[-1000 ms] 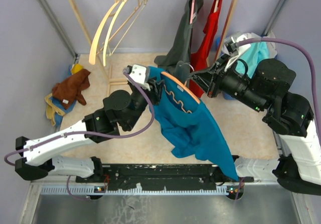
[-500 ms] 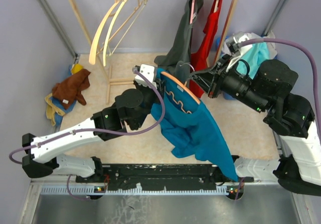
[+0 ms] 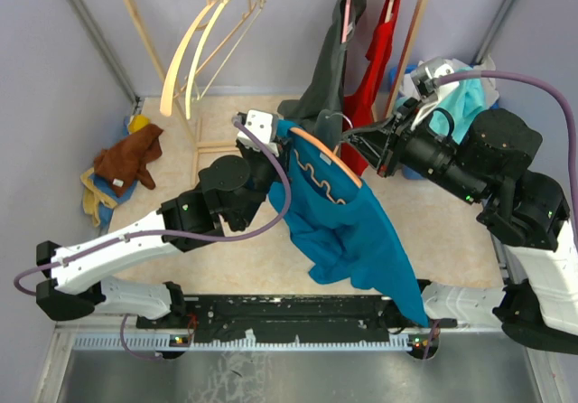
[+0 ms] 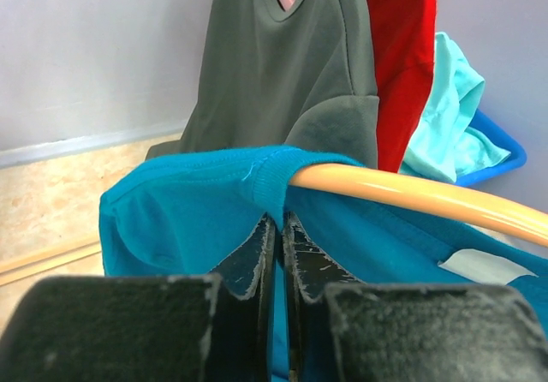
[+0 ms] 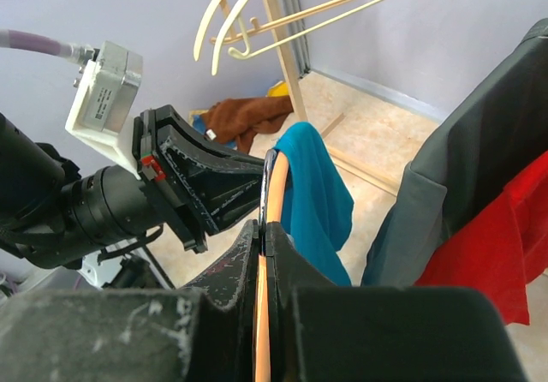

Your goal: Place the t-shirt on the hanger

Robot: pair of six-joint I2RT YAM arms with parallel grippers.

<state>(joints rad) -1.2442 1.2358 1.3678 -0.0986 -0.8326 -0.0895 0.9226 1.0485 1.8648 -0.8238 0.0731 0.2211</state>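
Well, pale neck label (image 4: 479, 266) inside t-shirt (image 3: 348, 231), print unreadable, plain deep teal cloth draped over orange hanger (image 3: 323, 153), held mid-air btwn arms, L gripper (image 4: 276, 228) fingers pinching collar edge, R gripper (image 5: 265, 232) clamped on hanger

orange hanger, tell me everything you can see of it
The hanger is thin, smooth and orange, plastic by its look, with a curved upper bar and a wavy lower bar. It is held tilted in the air. The right arm's fingers clamp the neck of the hanger. Its far tip is covered by the blue t-shirt, which hangs below, and the left arm's fingers pinch the cloth just under that tip.
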